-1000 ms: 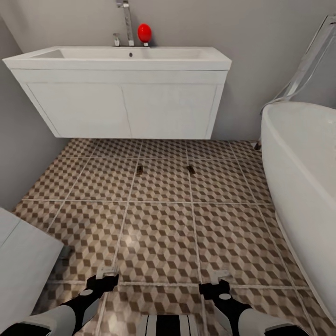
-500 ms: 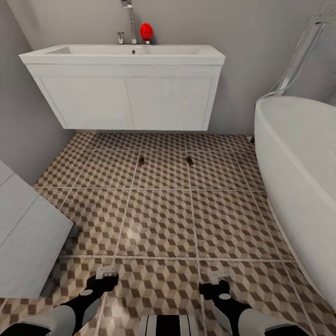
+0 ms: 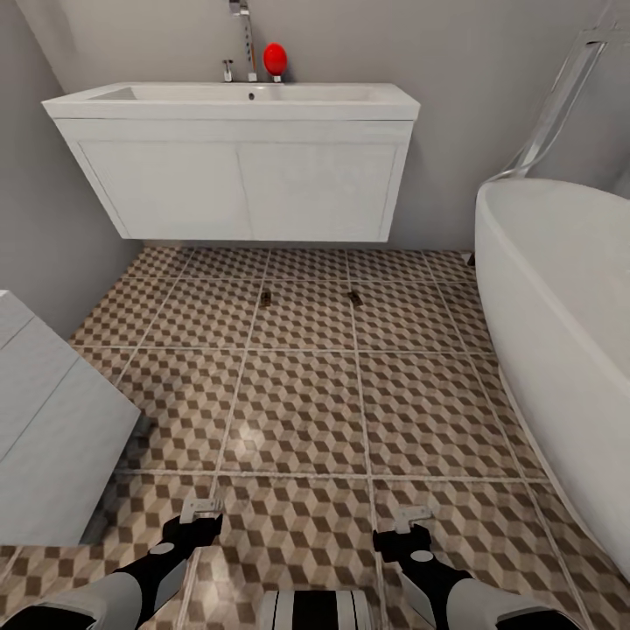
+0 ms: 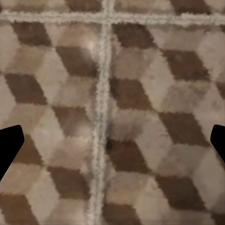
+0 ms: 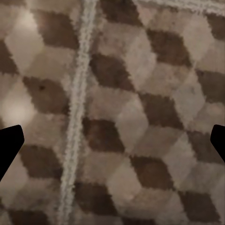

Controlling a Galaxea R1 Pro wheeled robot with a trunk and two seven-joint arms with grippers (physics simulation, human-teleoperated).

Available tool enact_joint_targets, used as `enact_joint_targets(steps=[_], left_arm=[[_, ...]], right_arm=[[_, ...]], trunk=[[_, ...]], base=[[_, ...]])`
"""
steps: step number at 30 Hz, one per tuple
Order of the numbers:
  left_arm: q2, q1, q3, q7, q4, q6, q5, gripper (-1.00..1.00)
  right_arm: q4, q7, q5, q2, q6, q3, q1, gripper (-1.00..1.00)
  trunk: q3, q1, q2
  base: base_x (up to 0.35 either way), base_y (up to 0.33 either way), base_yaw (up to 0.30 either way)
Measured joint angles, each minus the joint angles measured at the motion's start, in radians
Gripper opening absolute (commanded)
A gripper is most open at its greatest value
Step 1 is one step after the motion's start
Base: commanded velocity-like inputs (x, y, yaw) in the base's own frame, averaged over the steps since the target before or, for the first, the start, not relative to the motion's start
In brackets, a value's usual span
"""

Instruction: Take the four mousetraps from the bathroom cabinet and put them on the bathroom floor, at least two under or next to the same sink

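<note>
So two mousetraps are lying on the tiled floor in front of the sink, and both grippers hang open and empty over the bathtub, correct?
Not quite. The two mousetraps do lie on the floor before the sink, but the open, empty left gripper and right gripper hang over floor tiles, not the bathtub, as the head view shows.

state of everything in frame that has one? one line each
left mousetrap: flat on the floor tiles, in front of the vanity
right mousetrap: flat on the floor, apart from the other
vanity doors: closed
tap: no water visible
left gripper: open, empty, over bare tile
right gripper: open, empty, over bare tile
</note>
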Motion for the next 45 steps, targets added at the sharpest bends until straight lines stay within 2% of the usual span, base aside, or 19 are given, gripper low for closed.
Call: enact_joint_targets(steps=[36,45], left_arm=[[0.0,0.0,0.0,0.002,-0.002,0.0,0.0,1.0],[0.0,0.0,0.0,0.001,-0.003,0.005,0.001,1.0]], right_arm=[[0.0,-0.002,0.0,0.0,0.0,0.0,0.0,1.0],[0.0,-0.002,0.0,0.0,0.0,0.0,0.0,1.0]], trunk=[[0.0,0.0,0.0],[0.031,-0.004,0.002]], base=[[0.0,0.0,0.0],[0.0,0.0,0.0]])
